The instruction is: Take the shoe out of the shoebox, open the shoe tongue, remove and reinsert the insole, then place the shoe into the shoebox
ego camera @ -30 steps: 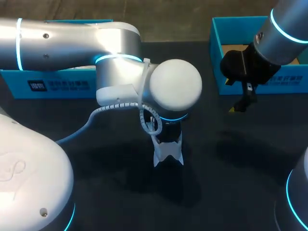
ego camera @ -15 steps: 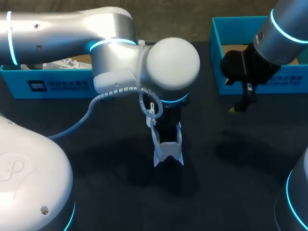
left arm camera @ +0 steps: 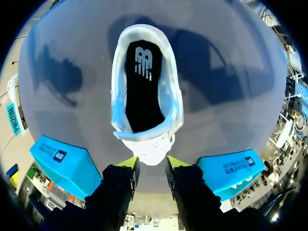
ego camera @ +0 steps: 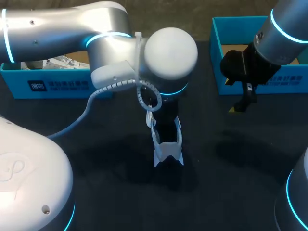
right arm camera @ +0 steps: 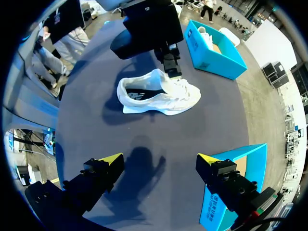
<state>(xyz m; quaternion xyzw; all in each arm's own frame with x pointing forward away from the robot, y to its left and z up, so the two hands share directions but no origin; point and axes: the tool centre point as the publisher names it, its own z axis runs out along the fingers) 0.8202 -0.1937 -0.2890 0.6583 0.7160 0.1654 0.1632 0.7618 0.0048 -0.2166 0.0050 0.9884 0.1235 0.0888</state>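
standing upright on its sole at the middle of the table [ego camera: 96,159], the white shoe [ego camera: 168,150] has its long axis running near to far, heel toward the robot and toe pointing away, under the left gripper [left arm camera: 152,162]. its black insole [left arm camera: 143,91] lies inside. the left fingers hang over the shoe's front, slightly parted, clasping nothing. the right gripper [right arm camera: 159,158], spread wide and empty, hovers beside a blue shoebox [ego camera: 240,86].
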